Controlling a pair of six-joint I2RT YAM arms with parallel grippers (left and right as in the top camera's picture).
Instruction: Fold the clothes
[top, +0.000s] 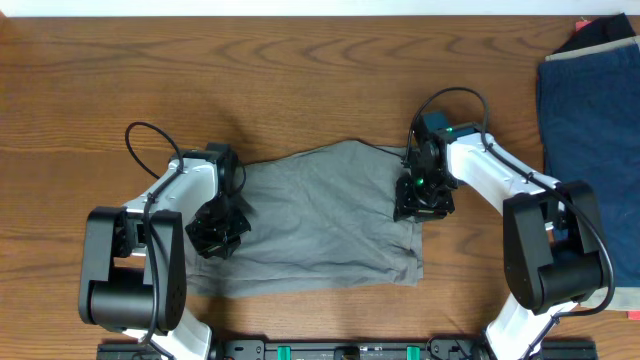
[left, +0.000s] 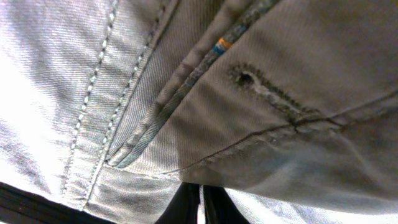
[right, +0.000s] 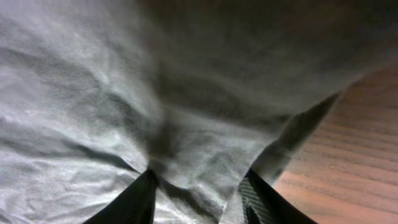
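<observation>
Overhead: shorts (top: 320, 215) by the tabletop (top: 300, 70) front edge; left fingers (left: 180, 210) clench them, right fingers (right: 130, 204) straddle cloth, grip unclear, so that side may slip

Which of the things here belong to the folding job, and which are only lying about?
For the job:
shorts
left gripper
right gripper

Lying about:
blue garment, far right, apart from the shorts
</observation>
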